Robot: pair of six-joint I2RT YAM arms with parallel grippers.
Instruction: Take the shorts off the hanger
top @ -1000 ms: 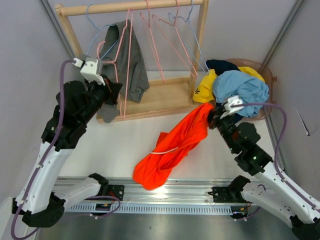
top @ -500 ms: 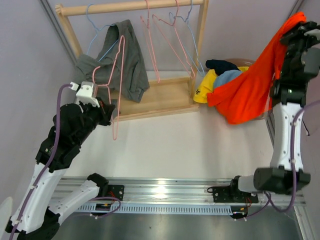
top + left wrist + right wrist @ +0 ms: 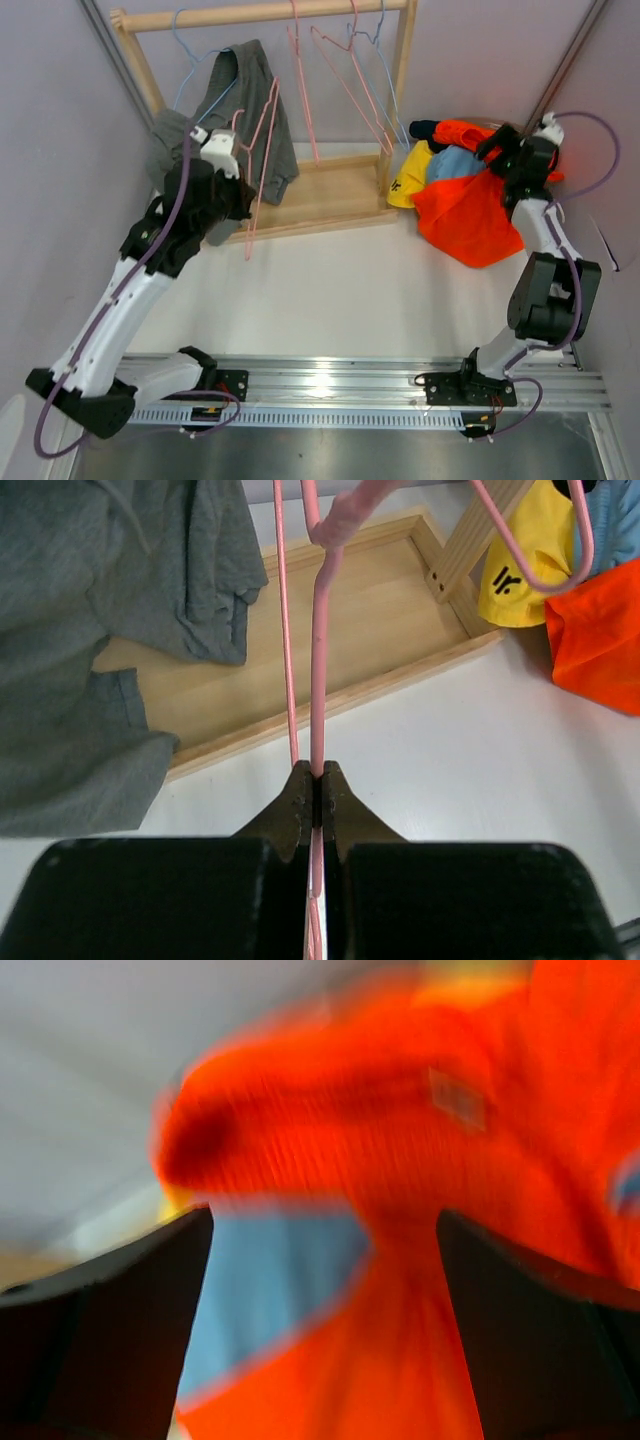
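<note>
The left gripper is clenched on the wire of a pink hanger just beside the grey shorts, which hang at the left of the wooden rack, lower folds lying in its base. A pull here may slip the thin wire from the jaws or drag cloth and hanger off together. Farther back, the right gripper is spread and released over the basket, which holds the orange shorts, light blue shorts, yellow shorts and navy shorts; the orange pair overhangs the near side and could slide out.
</note>
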